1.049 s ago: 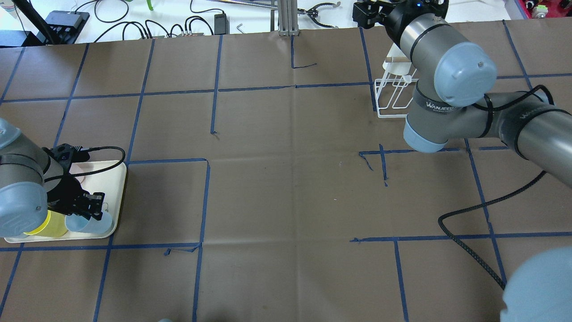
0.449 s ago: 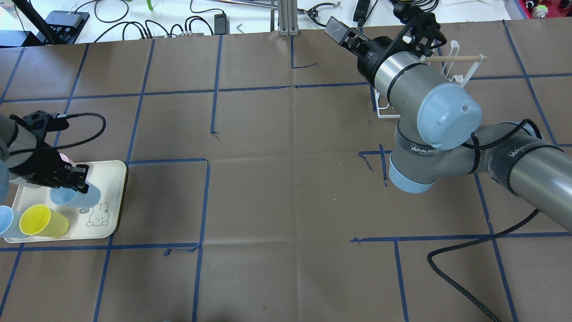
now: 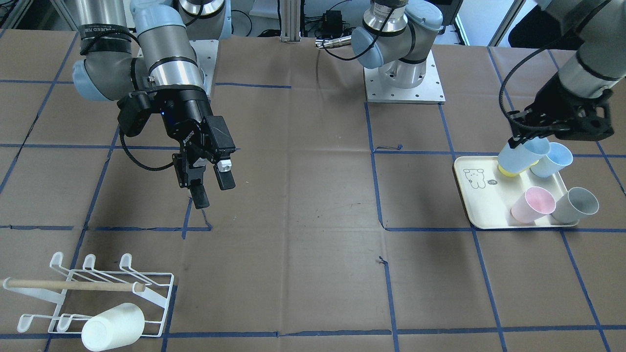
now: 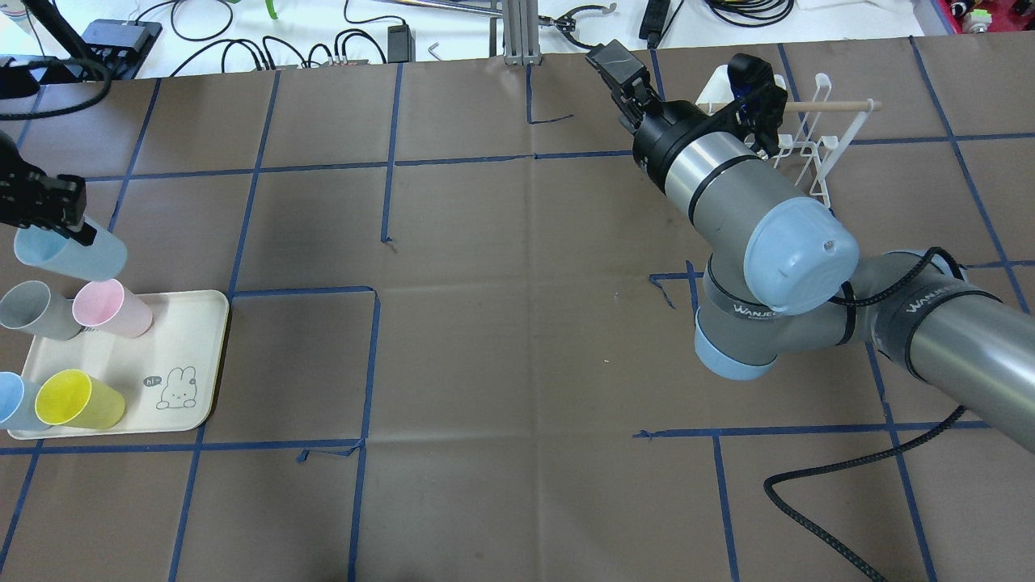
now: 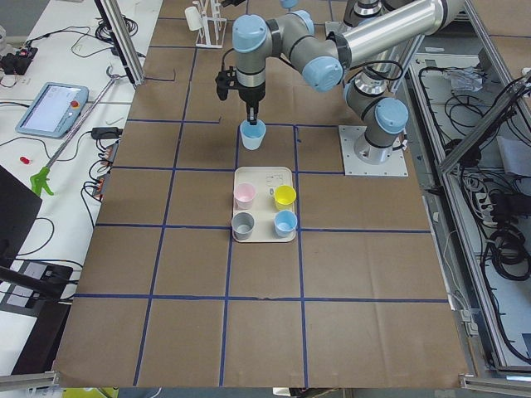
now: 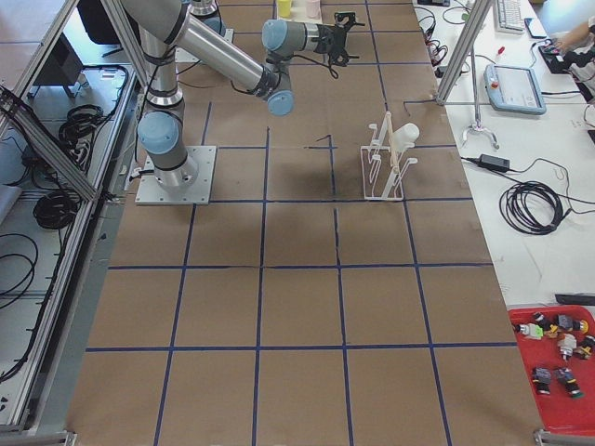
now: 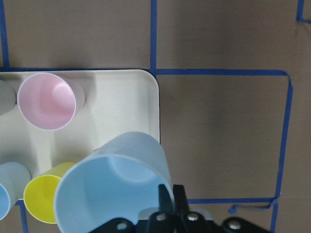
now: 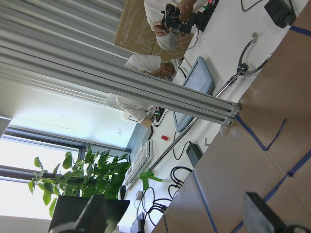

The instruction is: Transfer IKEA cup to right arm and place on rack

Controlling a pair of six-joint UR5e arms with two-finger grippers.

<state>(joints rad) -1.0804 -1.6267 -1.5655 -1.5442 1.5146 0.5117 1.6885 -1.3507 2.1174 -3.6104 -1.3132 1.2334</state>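
My left gripper is shut on the rim of a light blue cup and holds it tilted in the air past the far end of the cream tray. The left wrist view shows the cup pinched between the fingers. From the front, the held cup hangs over the tray's corner. My right gripper is open and empty, held above the table, well apart from the white wire rack. The rack also shows in the overhead view.
A white cup lies on the rack's front prongs. On the tray stand a pink cup, a grey cup, a yellow cup and another blue cup. A black cable hangs from my right arm above the table.
My left gripper has lifted the light blue cup off the tray and carried it up and away from it. My right arm has swung its gripper from the rack toward the table's middle.
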